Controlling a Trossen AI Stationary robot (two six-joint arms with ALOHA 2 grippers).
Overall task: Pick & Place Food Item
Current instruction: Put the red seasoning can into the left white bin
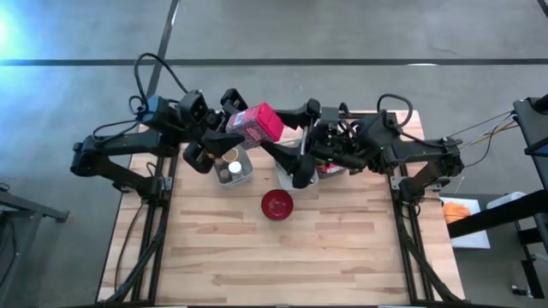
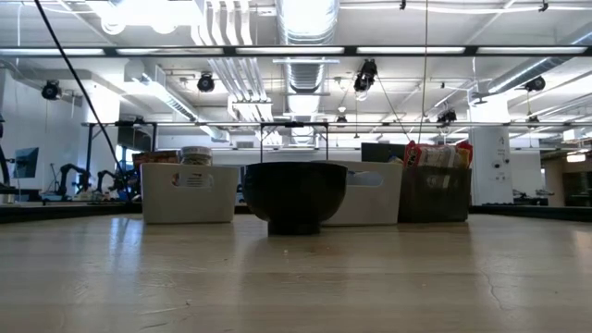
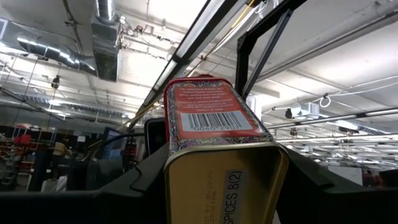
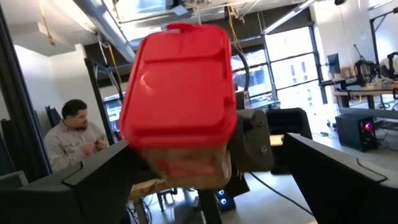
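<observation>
Spice tin (image 1: 257, 124) is clamped in the left gripper (image 1: 233, 120), held up in the air over the far edge of the table (image 1: 342, 257), above and just right of the white bin (image 1: 233, 167) with the jars.

In the left wrist view the tin (image 3: 214, 143) runs lengthwise straight out from the jaws: barcode face up, its gold end nearest the wrist camera, so the long axis follows the jaws' reach. From above it sits tilted, red lid end pointing right and slightly far, toward the right arm.

Right gripper (image 1: 301, 158) is just to the tin's right, jaws spread wide with nothing in them. In the right wrist view the tin's red lid (image 4: 180, 81) sits left of centre between the two fingers (image 4: 93, 180), end-on, close by the left finger, with a clear gap only on the right; the dark body of the left gripper shows behind it. So the right jaws face the lid end but don't touch it.

Red bowl (image 1: 276, 204) is on the table nearer than both grippers, slightly right of the tin, well below it. Low view shows the bowl (image 2: 294, 196) standing alone in front of the bins, neither gripper down at that level.

My read: left arm has the item. Whether the move turns on a handover or on getting the tin near and down to the bowl, can't tell.
</observation>
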